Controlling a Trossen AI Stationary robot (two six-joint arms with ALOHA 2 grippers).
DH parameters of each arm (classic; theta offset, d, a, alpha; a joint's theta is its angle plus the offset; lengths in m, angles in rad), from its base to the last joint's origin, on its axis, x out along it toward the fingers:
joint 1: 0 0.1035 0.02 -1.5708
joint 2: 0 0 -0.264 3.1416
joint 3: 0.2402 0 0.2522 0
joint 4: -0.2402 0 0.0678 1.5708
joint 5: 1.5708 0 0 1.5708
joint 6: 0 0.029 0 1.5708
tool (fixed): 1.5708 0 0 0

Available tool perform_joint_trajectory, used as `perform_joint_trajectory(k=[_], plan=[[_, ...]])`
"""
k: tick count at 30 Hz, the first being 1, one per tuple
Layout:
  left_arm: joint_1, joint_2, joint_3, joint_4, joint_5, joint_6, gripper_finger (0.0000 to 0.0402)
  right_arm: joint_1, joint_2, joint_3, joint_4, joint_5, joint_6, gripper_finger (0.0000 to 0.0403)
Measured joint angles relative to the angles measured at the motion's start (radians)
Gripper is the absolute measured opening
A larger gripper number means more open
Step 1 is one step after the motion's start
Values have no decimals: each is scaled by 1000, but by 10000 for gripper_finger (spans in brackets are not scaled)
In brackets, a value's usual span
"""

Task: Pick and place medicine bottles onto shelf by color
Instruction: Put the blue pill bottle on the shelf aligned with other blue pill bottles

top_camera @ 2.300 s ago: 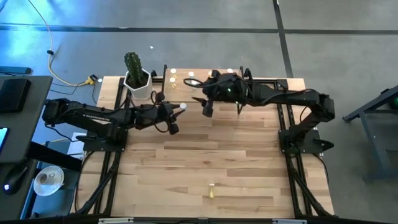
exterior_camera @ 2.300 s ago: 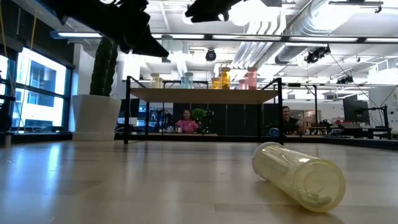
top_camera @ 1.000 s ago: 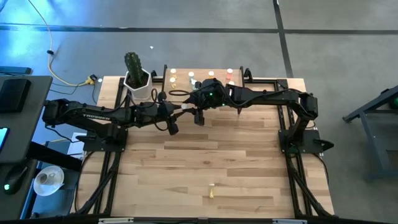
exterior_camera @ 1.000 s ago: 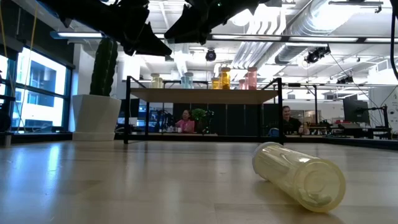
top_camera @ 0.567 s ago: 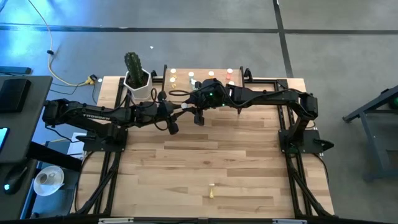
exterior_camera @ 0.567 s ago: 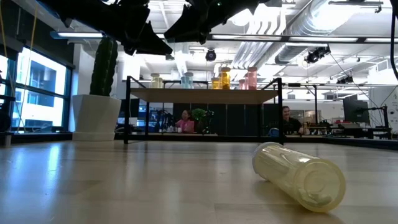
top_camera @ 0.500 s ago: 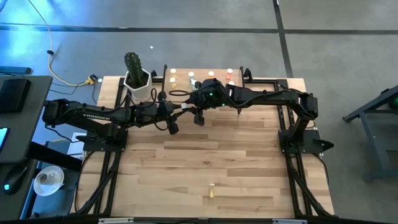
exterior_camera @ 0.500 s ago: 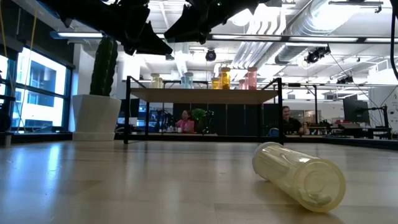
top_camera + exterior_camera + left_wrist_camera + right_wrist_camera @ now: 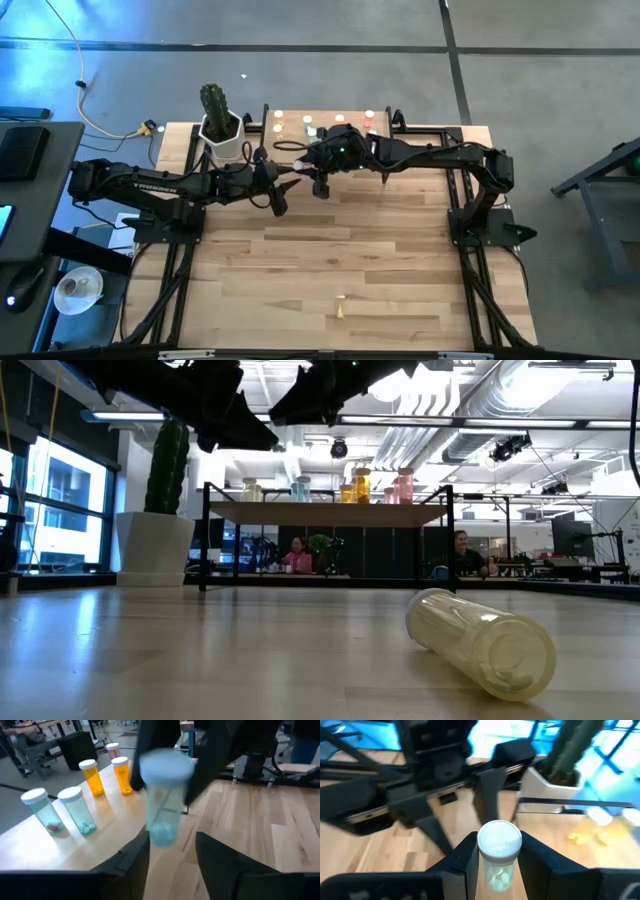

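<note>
Both dark arms meet over the far middle of the light wood-plank bench, just in front of the low light-wood shelf on thin black legs; the high view gives this layout but hides what passes between the hands; the right wrist view shows it: the right hand is clenched on a pale green clear medicine bottle with a white round cap, its two dark fingers pressed against the bottle's sides just under the cap; the left wrist view shows the same bottle upright and blurred, with the left hand below it, fingers spread and apart from the glass, so released; that view alone shows the shelf's load close up: two green-tinted bottles side by side, then two orange bottles, then a pink one farther along, all standing, white caps up; the high view shows white cap dots with bits of coloured bottle under them on the shelf board; the low view, level with the bench, shows the shelf bottles as a row of yellowish, green, orange and pink bodies, and one large-looking pale yellow bottle lying on its side near the camera, seen in the high view only as a tiny speck near the front edge; a tall green cactus in a white pot stands by the shelf's left end; people sit in the room beyond.
</note>
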Motion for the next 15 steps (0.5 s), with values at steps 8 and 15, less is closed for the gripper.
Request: perform_joint_trajectory(k=[8, 15], plan=[[0, -5, 0, -1, 3, -3, 189, -5, -95, 0, 6, 138, 18, 99], [0, -42, 0, -6, 3, 5, 186, -39, -185, 1, -3, 173, -27, 99]])
